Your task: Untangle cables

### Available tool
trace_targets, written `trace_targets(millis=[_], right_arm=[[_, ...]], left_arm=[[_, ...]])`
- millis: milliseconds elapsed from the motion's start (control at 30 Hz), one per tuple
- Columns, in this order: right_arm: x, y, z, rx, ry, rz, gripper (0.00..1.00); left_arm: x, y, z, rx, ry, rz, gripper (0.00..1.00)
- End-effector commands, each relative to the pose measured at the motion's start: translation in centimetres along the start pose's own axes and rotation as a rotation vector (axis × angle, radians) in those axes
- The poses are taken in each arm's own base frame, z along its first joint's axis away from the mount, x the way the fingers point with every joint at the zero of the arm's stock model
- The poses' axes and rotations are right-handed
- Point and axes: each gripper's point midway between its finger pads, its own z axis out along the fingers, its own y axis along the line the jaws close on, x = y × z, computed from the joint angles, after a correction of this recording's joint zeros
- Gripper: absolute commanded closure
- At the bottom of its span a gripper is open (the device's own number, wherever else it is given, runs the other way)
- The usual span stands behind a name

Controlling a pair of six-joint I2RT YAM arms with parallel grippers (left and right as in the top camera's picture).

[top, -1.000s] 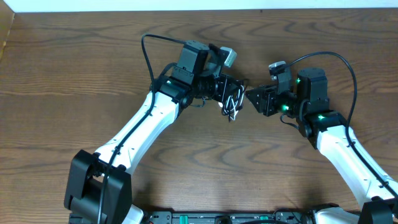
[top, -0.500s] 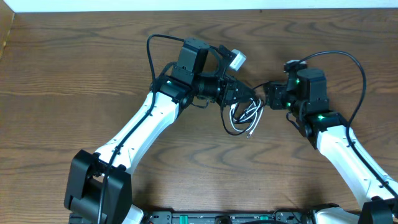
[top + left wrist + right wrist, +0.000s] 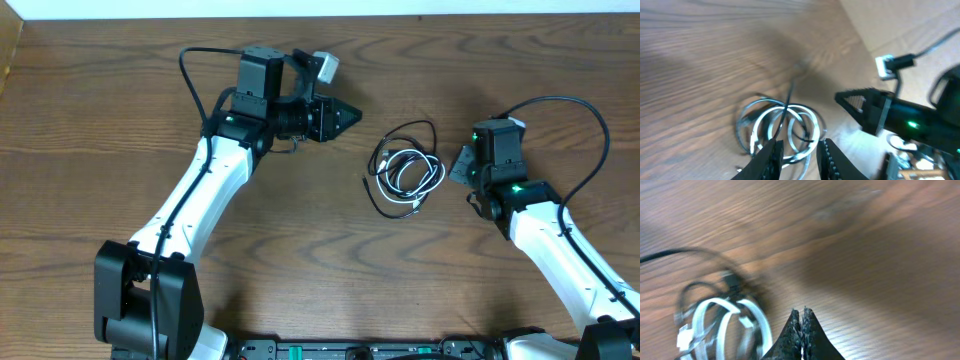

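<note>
The two cables lie in one loose tangle on the wooden table between my arms. The black cable (image 3: 410, 126) loops round the outside, and the white cable (image 3: 405, 175) is coiled inside it. My left gripper (image 3: 350, 113) hovers up and to the left of the pile, apart from it. In the left wrist view that gripper (image 3: 799, 150) is open with nothing between its fingers, and the coils (image 3: 765, 120) lie beyond them. My right gripper (image 3: 462, 165) sits just right of the pile. It is shut (image 3: 802, 312) on nothing, beside the white cable (image 3: 756, 316) and black cable (image 3: 670, 254).
The table (image 3: 120, 120) is bare brown wood. Its far edge meets a white wall strip (image 3: 300, 8). The arms' own thick black wires (image 3: 195, 60) arch over each wrist.
Both grippers have let go of the cables, which now lie spread on the table. The left arm has drawn back to the left, the right arm to the right, and its jaws have shut.
</note>
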Motion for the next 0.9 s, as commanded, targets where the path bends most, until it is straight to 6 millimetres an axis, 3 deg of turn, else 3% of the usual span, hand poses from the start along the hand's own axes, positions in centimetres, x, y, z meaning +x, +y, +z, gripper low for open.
trace_targets(millis=[0, 100, 233, 400, 500, 733, 867], right_arm=[[1.1, 2.6, -0.3, -0.150, 0.073, -0.021, 0.99], [1.4, 2.8, -0.3, -0.166, 0.089, -0.023, 0.83], [2.3, 2.9, -0.4, -0.179, 0.132, -0.024, 0.71], [4.6, 3.9, -1.1, -0.250, 0.250, -0.004, 0.70], [5.5, 3.2, -1.1, -0.213, 0.289, 0.050, 0.68], [7.6, 1.7, 1.8, -0.119, 0.359, 0.062, 0.67], [9.6, 3.0, 3.6, -0.186, 0.447, 0.074, 0.66]], left_arm=[[0.0, 2.5, -0.3, -0.150, -0.013, -0.015, 0.73], [0.6, 3.0, -0.3, -0.181, 0.004, -0.034, 0.73], [1.3, 2.8, 0.0, -0.179, 0.031, -0.046, 0.71], [2.1, 1.9, 1.0, -0.163, 0.060, -0.036, 0.70], [2.5, 1.8, 1.6, -0.171, 0.072, -0.030, 0.71], [3.1, 1.4, 2.3, -0.183, 0.090, -0.016, 0.70], [3.4, 1.3, 2.3, -0.185, 0.100, -0.022, 0.70]])
